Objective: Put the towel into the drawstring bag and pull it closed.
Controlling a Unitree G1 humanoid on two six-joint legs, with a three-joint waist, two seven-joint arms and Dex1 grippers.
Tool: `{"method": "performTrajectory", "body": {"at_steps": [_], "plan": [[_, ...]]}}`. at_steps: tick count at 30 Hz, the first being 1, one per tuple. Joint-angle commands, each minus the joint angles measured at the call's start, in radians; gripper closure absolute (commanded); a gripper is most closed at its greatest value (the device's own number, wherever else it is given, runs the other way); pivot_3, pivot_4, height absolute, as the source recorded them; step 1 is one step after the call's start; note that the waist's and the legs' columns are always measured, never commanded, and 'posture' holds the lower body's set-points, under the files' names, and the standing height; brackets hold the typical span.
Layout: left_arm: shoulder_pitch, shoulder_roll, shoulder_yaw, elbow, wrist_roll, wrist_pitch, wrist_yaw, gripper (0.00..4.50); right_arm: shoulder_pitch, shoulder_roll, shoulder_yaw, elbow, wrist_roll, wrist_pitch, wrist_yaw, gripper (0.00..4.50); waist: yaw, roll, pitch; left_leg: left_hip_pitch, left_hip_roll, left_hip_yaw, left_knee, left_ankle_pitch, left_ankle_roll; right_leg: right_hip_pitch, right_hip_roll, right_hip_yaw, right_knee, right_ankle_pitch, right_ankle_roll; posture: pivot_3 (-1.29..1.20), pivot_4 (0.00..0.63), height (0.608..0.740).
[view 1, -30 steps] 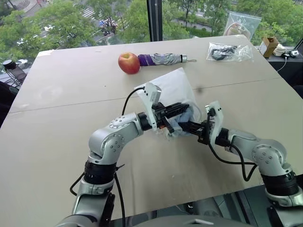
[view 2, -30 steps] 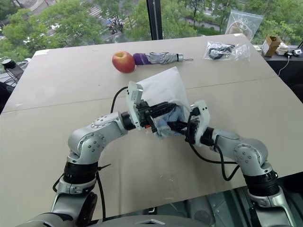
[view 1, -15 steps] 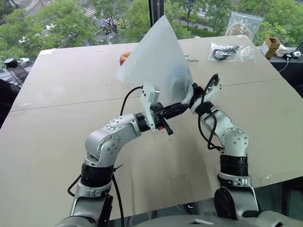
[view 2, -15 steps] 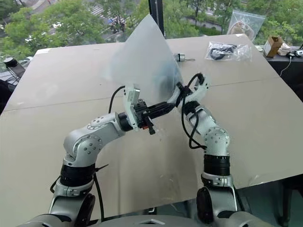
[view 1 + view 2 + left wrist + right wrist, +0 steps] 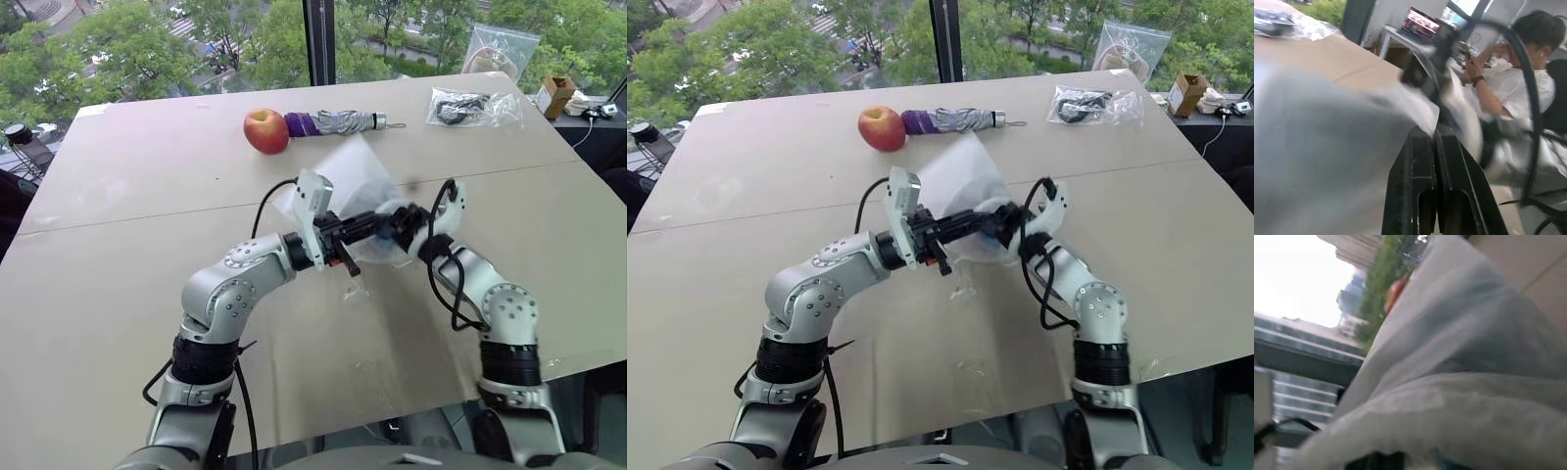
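loads of open table (image 5: 127, 245) all round, edges well off, apple (image 5: 266, 130) and umbrella (image 5: 338, 121) far beyond the jaws. the drawstring bag (image 5: 358, 176) is thin and floppy, so i'd grab it at the mouth, where the left gripper (image 5: 377, 224) is pinched tight on it. the towel (image 5: 994, 221), probably soft and light, shows blue inside, between both tips. right gripper (image 5: 407, 221): can't tell.

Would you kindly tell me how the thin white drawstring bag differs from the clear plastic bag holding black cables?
The thin white drawstring bag is cloudy fabric; the clear plastic bag shows black cables inside. The drawstring bag is held between both arms mid-table; the plastic bag lies flat at the far right edge. Both are soft pouches.
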State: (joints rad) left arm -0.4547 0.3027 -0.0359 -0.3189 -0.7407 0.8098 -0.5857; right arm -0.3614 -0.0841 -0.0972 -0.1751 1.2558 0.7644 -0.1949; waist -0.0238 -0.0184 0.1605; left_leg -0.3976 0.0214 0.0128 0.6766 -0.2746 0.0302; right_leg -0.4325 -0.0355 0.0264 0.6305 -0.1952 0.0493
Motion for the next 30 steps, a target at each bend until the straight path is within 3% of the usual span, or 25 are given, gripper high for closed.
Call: {"method": "performTrajectory", "body": {"at_steps": [1, 3, 10, 15, 22, 26, 30], "plan": [[-0.030, 0.002, 0.031, -0.004, 0.000, -0.049, -0.017, 4.50, 0.036, -0.138, 0.028, -0.100, -0.124, 0.030, 0.107, 1.47, 0.003, 0.000, 0.000, 0.000, 0.000, 0.001, 0.000, 0.000, 0.000, 0.000, 0.000, 0.001, -0.001, 0.000, 0.000, 0.00, 0.150, 0.740], [-0.031, 0.014, 0.026, 0.007, 0.015, -0.060, -0.029, 4.50, 0.051, -0.191, 0.024, -0.121, -0.134, 0.046, 0.158, 0.61, 0.002, 0.000, 0.000, 0.000, 0.000, 0.002, 0.000, 0.000, 0.000, 0.000, 0.000, 0.002, -0.002, 0.000, 0.000, 0.00, 0.150, 0.740], [-0.043, 0.016, 0.008, 0.065, 0.094, -0.120, -0.026, 4.50, 0.097, -0.386, 0.063, -0.201, -0.200, 0.103, 0.396, 0.61, 0.009, 0.000, 0.000, 0.000, 0.001, 0.001, 0.000, 0.000, 0.000, 0.000, 0.001, 0.001, -0.002, 0.000, 0.000, 0.00, 0.150, 0.740], [-0.047, 0.007, -0.016, 0.089, 0.140, -0.149, -0.029, 4.50, 0.135, -0.476, 0.081, -0.332, -0.136, 0.124, 0.616, 0.61, 0.010, -0.001, 0.000, 0.000, 0.001, 0.001, 0.000, 0.000, 0.000, 0.000, 0.001, 0.001, -0.003, 0.000, 0.000, 0.00, 0.150, 0.740], [-0.042, -0.007, -0.012, 0.078, 0.140, -0.140, -0.029, 4.50, 0.141, -0.493, -0.047, -0.353, -0.080, 0.075, 0.684, 0.61, 0.012, -0.001, 0.000, 0.000, 0.001, 0.001, 0.000, 0.000, 0.000, 0.001, 0.001, 0.001, -0.003, 0.000, 0.000, 0.00, 0.150, 0.740], [-0.042, -0.010, -0.010, 0.078, 0.142, -0.137, -0.029, 4.50, 0.168, -0.545, -0.116, -0.291, -0.164, 0.046, 0.688, 0.61, 0.015, -0.001, 0.000, 0.000, 0.000, 0.001, 0.001, 0.000, 0.000, 0.001, 0.000, 0.001, -0.003, 0.000, 0.000, 0.00, 0.150, 0.740], [-0.040, -0.012, -0.011, 0.077, 0.143, -0.134, -0.030, 4.50, 0.236, -0.672, -0.088, -0.288, -0.290, 0.058, 0.751, 0.61, 0.015, -0.001, 0.000, 0.000, 0.000, 0.001, 0.001, 0.000, 0.000, 0.001, 0.001, 0.001, -0.003, 0.000, 0.000, 0.00, 0.150, 0.740]]}}
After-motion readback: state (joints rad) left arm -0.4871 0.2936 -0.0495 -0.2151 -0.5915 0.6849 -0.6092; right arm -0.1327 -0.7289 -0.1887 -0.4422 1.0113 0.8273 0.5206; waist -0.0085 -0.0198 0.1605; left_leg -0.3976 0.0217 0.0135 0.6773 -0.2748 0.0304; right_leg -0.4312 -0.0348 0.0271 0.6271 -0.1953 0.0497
